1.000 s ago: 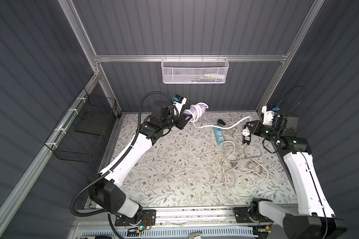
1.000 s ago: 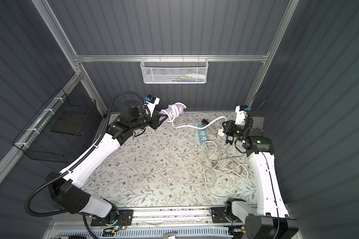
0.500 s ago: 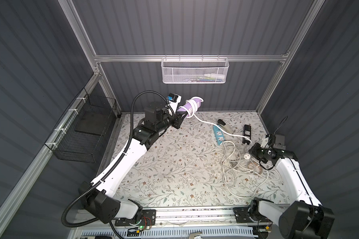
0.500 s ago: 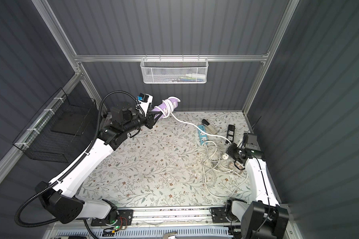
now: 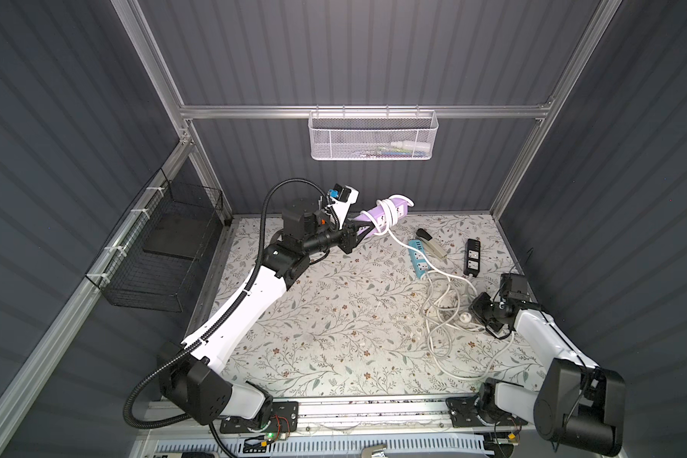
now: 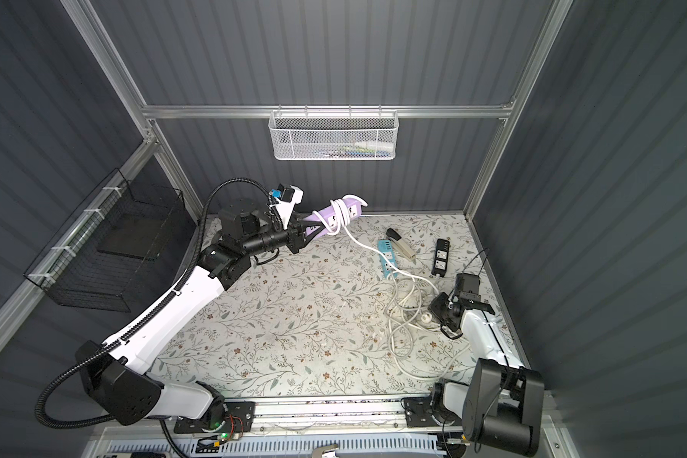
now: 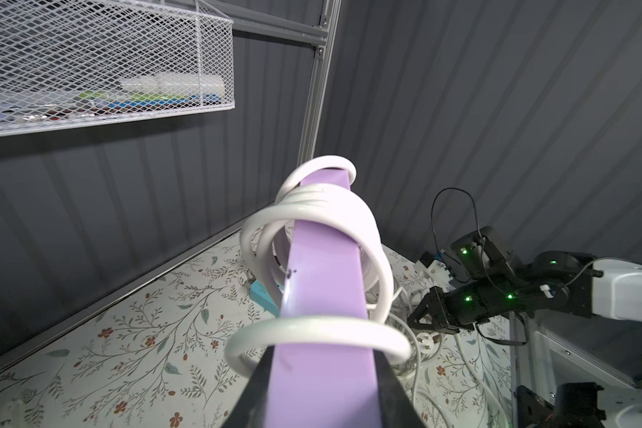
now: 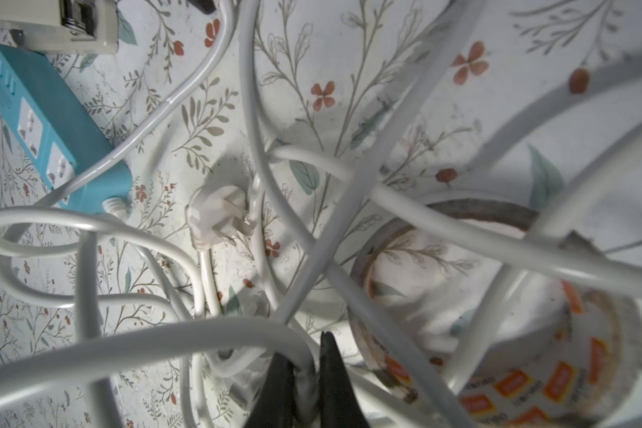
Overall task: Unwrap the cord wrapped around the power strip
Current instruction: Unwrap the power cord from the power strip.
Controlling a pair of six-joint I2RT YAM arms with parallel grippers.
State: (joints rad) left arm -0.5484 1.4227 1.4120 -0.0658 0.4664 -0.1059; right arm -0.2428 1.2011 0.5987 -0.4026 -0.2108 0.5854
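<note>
Strip (image 7: 327, 259) sits pinched in my left tool (image 7: 321, 374), raised off the surface (image 5: 314, 317) toward the back, with several loops of white cord (image 7: 312, 329) around it. The cord trails down into a tangle on the right, where my right tool (image 8: 304, 354) pinches one strand, low among the loops.

Purple power strip (image 7: 323, 289) in the left claw (image 7: 325, 357), white cord (image 7: 312, 329) looped around it
Two black fingers (image 7: 256, 389) clamp the strip's near end; the cord rings it in loose coils up to the far tip; beyond, the right claw (image 7: 413, 323) sits low over tangled white cables (image 7: 416, 355) on the floral table (image 7: 127, 352); a white mesh basket (image 7: 127, 74) hangs on the wall
</note>
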